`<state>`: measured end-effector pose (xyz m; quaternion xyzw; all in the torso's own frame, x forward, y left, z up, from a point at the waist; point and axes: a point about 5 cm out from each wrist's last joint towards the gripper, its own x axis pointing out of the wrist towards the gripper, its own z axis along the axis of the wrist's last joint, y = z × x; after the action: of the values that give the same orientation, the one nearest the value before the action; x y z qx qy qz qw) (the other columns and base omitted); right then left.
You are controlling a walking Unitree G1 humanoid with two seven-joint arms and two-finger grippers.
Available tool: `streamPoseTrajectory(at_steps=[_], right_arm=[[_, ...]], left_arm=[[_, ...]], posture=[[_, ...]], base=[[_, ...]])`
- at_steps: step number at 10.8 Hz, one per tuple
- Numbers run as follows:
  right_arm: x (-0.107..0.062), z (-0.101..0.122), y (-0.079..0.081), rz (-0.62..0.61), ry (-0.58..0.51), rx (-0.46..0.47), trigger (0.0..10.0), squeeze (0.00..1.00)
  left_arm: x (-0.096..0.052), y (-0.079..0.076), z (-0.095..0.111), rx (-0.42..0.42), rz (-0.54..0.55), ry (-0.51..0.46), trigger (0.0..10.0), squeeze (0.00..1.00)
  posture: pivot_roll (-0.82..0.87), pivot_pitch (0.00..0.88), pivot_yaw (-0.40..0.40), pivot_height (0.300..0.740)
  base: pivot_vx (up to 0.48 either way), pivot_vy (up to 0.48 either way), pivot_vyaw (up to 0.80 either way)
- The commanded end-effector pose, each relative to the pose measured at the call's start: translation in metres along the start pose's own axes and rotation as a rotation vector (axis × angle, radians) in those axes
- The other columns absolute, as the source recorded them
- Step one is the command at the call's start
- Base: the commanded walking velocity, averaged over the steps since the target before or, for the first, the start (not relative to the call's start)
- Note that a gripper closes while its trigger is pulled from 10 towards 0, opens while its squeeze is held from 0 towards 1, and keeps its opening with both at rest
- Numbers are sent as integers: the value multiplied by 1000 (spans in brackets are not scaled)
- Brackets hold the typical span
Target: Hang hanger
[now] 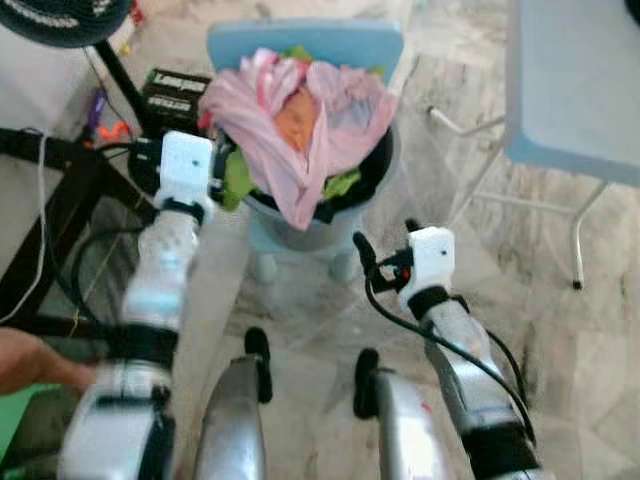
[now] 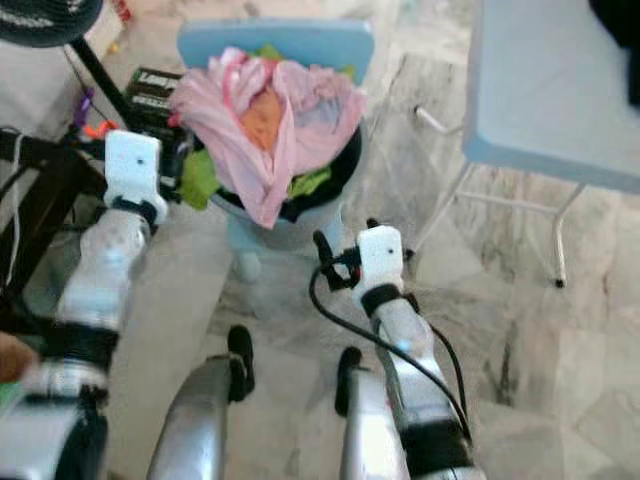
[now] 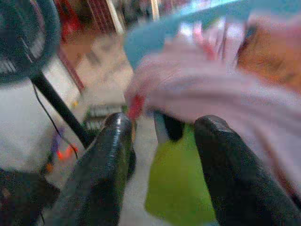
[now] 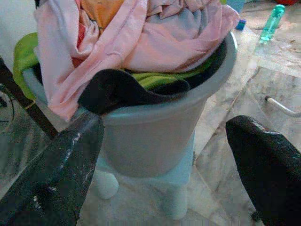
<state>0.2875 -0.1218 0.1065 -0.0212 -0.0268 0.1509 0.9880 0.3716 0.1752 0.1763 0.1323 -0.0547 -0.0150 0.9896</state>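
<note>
While the head views looked down, a grey tub (image 1: 300,232) heaped with pink cloth (image 1: 290,115) sat on a blue chair (image 1: 305,42), no hanger discernible. Left claw (image 1: 228,172) reached its rim; right claw (image 1: 385,240) hung nearby. Left wrist view: fingers (image 3: 101,174) parted, empty, near green cloth (image 3: 171,188). Right wrist view: fingers (image 4: 56,174) spread wide, empty.

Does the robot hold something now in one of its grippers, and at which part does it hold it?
Nothing is held. The left gripper is open beside the pink cloth heaped in the grey plastic bucket. The right gripper is open before that bucket.
</note>
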Motion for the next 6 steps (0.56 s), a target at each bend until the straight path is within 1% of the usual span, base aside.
streamPoseTrajectory(at_steps=[1, 2, 3, 4, 5, 6], right_arm=[[-8, -4, 1, 3, 26, 1, 10000, 0], [-18, -4, -3, -9, 44, -9, 10000, 0], [-28, -4, -9, -21, 59, -23, 10000, 0], [-38, -1, -18, -45, 73, -44, 10000, 0], [-43, -1, -24, -59, 86, -55, 10000, 0], [-44, 0, -24, -57, 90, -55, 10000, 0]], left_arm=[[3, 6, -7, -2, 2, 34, 10000, 1000], [16, 14, -5, 31, -8, 62, 10000, 239], [25, 19, 1, 25, -11, 66, 10000, 0], [37, 22, 21, 22, 15, 13, 10000, 0], [44, 20, 42, -24, 25, -61, 10000, 1000], [47, 16, 52, -56, 20, -102, 10000, 1000]], posture=[[-74, 433, -68, 740], [-126, 461, -86, 740], [-152, 473, -92, 740], [-198, 476, -104, 740], [-210, 477, -111, 740], [-211, 478, -116, 740]], base=[[0, 0, 0], [0, 0, 0], [0, 0, 0], [0, 0, 0], [0, 0, 0], [0, 0, 0]])
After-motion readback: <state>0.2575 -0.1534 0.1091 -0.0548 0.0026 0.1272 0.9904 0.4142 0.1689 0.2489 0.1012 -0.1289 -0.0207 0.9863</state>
